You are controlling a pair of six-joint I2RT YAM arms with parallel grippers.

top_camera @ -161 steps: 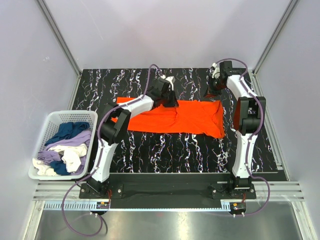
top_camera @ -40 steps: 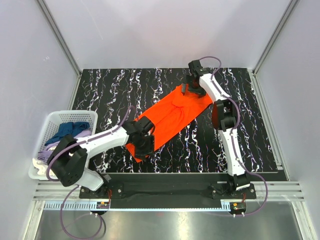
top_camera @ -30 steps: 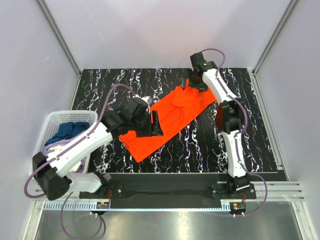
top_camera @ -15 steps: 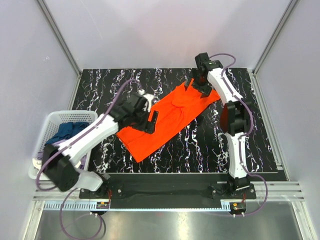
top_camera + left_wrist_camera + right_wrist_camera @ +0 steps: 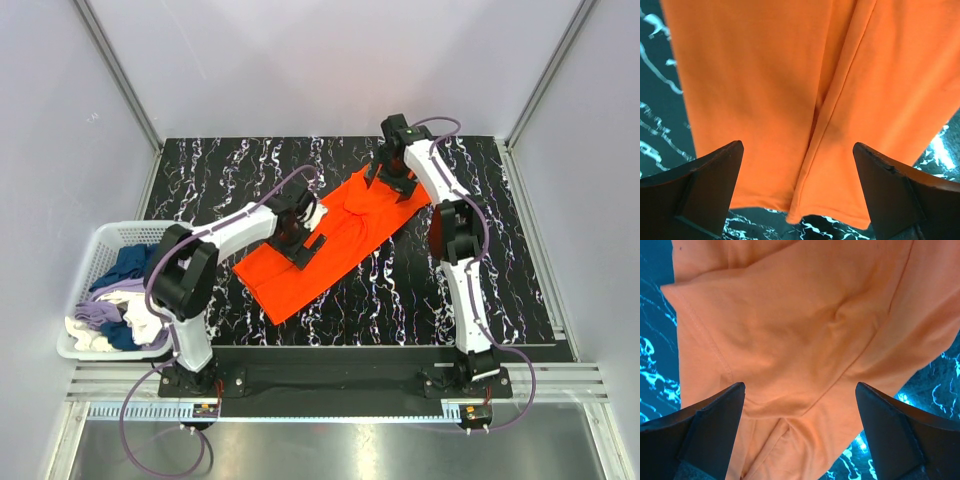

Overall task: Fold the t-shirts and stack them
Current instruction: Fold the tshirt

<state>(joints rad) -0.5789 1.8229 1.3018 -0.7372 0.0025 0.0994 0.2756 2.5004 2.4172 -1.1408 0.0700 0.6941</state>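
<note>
On the table [image 5: 500, 280], lying diagonally from near left to far right: orange t-shirt [image 5: 335, 250], already narrowed into a long band. From the left wrist view, orange t-shirt [image 5: 755, 90] showing a lengthwise fold ridge down its middle. From the right wrist view, orange t-shirt [image 5: 790, 335] showing a stitched hem and puckered creases at the far end.

Handling, as a judgement: light, limp, thin knit. No stiffness to keep a shape, so likely to sag and drag if lifted from one point. Not fragile. Layers apt to slide apart. Best taken at an edge, pinching through all layers at the short near end or the far hem, two corners at once to keep the fold square. Mid-panel pinch likely to bunch it.

Left gripper [image 5: 303, 238] [image 5: 797, 146]: spread wide, holding nothing, pointed down over the middle of the band, astride the fold ridge. Contact with the cloth not clear. Arm reaching forward and inward.

Right gripper [image 5: 392, 180] [image 5: 800, 387]: spread wide too, empty, pointed down over the far end. Arm stretched well out toward the far side of the table.

Off to the left, in a white basket [image 5: 100, 243]: navy, lavender and cream t-shirts [image 5: 140, 285], heaped and unfolded.
</note>
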